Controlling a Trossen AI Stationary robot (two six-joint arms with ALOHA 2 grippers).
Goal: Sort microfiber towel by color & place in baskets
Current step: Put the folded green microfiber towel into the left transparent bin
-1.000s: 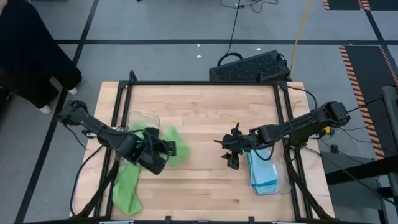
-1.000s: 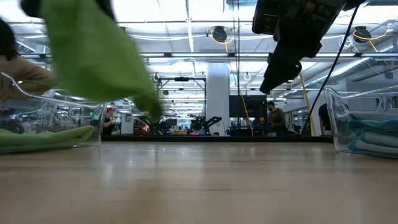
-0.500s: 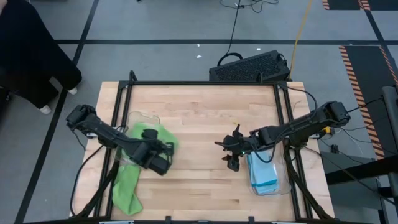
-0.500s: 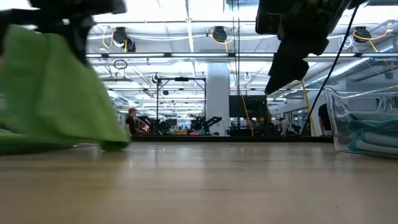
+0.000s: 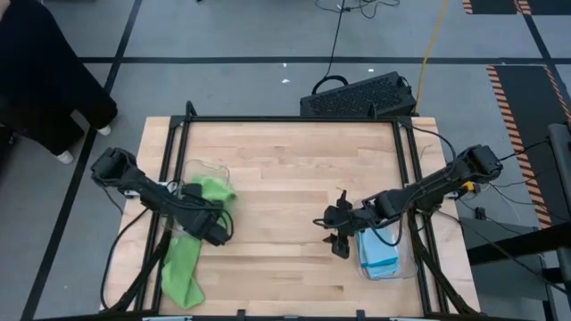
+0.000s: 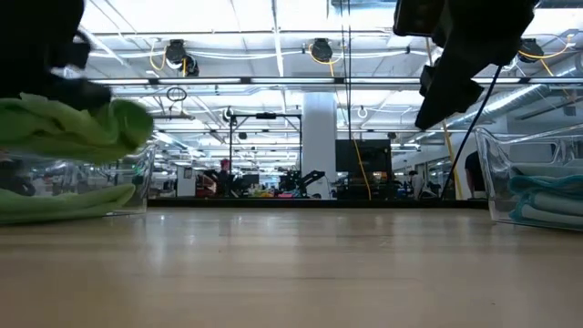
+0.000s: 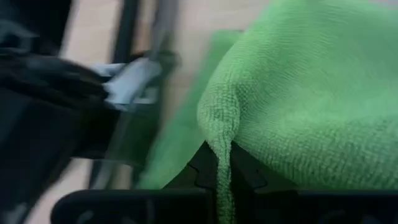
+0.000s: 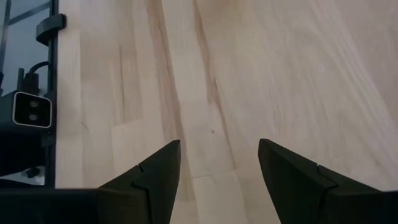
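Green towel (image 5: 207, 192) pinched by left gripper (image 5: 217, 234) over basket rim (image 5: 203, 166).

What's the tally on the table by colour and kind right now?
Green towel bundles: 2, the held bundle in the left gripper over the left basket, and the draped bundle lying in that basket
Blue towel stack: 1, layers not countable, in the right basket
Clear baskets: 2
Total: 5
The right gripper hovers open beside the right basket.

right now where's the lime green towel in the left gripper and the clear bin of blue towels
lime green microfiber towel (image 5: 211, 191), high view, bunched top
clear plastic bin (image 5: 406, 265), high view, right wall
light blue towels (image 5: 378, 250), high view, top of stack
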